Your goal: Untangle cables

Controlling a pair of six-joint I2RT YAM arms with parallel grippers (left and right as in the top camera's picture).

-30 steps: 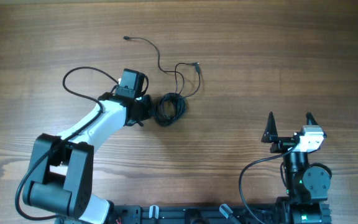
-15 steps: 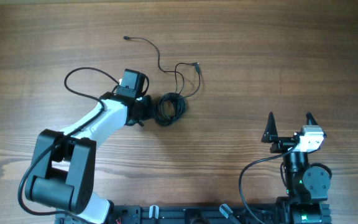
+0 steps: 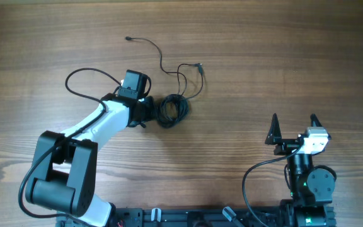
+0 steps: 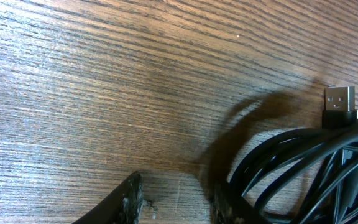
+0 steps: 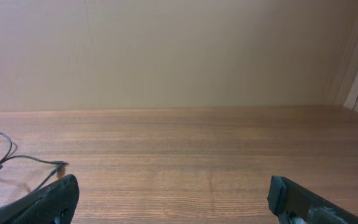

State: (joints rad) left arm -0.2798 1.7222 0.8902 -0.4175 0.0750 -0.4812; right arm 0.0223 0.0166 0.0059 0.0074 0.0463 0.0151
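Observation:
A tight coil of thin black cable lies mid-table, with a loose thin cord running from it up to small plug ends at the back. My left gripper is low at the coil's left edge. In the left wrist view its jaws are open with bare wood between them. The coil and a USB plug lie just right of the right finger. My right gripper is open and empty at the front right, far from the cables. The right wrist view shows its jaws and a bit of the loose cord.
The left arm's own thicker black cable loops over the table to the left of the wrist. A beige wall stands behind the wooden table.

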